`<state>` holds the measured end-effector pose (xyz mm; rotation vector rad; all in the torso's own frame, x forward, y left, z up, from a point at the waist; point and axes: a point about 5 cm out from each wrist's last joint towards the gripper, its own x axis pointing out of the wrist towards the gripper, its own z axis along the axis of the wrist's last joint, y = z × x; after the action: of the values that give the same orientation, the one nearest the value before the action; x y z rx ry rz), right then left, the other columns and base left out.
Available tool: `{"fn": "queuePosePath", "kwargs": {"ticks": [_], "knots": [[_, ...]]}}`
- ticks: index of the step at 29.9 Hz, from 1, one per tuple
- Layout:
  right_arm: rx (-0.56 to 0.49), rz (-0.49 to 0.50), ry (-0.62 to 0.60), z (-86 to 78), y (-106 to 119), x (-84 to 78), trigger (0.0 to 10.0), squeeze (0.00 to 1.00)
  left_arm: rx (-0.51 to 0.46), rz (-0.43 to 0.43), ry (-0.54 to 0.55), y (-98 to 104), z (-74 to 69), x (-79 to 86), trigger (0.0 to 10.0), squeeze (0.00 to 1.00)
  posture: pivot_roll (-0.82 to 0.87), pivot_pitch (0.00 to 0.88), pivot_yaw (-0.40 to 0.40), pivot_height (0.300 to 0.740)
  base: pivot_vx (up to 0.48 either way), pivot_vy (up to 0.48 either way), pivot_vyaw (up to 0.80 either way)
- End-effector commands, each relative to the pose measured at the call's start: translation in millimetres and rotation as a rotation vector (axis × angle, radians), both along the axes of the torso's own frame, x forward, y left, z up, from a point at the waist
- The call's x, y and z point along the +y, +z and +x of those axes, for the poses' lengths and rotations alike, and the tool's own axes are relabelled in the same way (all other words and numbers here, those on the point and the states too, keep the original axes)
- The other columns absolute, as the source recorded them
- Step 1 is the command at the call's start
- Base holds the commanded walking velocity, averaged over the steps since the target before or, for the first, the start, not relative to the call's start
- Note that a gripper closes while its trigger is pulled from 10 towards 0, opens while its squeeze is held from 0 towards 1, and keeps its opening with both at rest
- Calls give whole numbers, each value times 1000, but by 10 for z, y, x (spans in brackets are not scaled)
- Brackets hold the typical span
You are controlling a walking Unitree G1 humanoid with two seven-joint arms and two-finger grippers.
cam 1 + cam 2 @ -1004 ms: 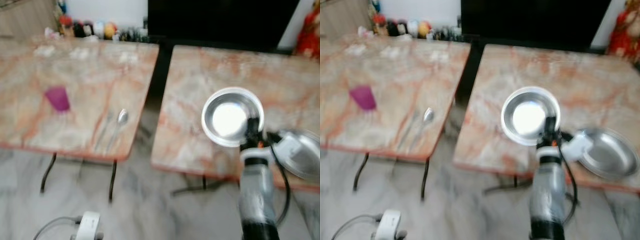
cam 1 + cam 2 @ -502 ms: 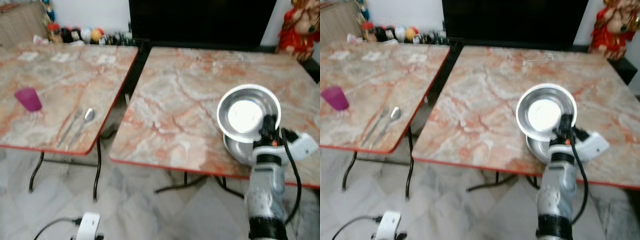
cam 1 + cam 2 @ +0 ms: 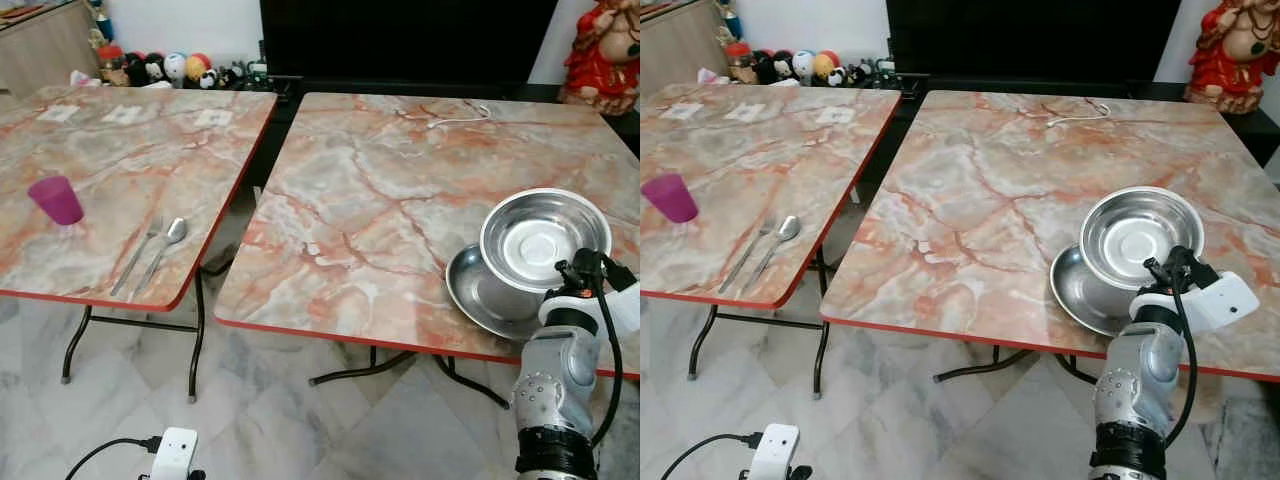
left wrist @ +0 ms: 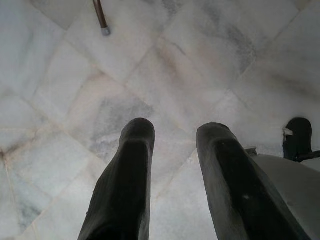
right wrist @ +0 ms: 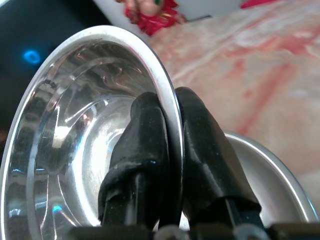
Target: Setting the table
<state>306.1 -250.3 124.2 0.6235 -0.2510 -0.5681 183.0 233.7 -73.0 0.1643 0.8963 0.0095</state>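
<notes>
The right gripper (image 5: 170,150) is clamped on the near rim of the bowl (image 3: 545,240), one finger inside the wall and one outside. A rim pinch suits a thin steel wall and keeps the fingers clear of the bowl's base. The bowl sits tilted over the plate (image 3: 480,295), which lies flat at the near right edge of the right surface (image 3: 370,200); whether the bowl's base touches the plate cannot be told. Judged from the task, the bowl is held for moving to a place setting.

The left gripper (image 4: 175,170) hangs idle over the marble floor (image 4: 165,65), fingers apart and holding nothing.

The left arm's white camera housing (image 3: 177,450) with its cable is held above the floor, near and to the left.

On the left surface, a fork (image 3: 138,255) and spoon (image 3: 165,245) lie side by side near the edge. A purple cup (image 3: 57,200) stands to their left, and white cards (image 3: 213,117) lie at the far side.

A gap separates the two surfaces.

A white cable (image 3: 455,115) lies at the far side of the right surface. A red figurine (image 3: 605,50) stands far right, and small toys (image 3: 175,68) line the far wall.
</notes>
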Motion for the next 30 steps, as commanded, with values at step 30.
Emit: {"fn": "queuePosePath", "kwargs": {"ticks": [30], "knots": [[123,160,-62,25,-95,107,10000,0,16,4,5,-4,-35,56,10000,0,89,0,-1,740,0,0,0]]}}
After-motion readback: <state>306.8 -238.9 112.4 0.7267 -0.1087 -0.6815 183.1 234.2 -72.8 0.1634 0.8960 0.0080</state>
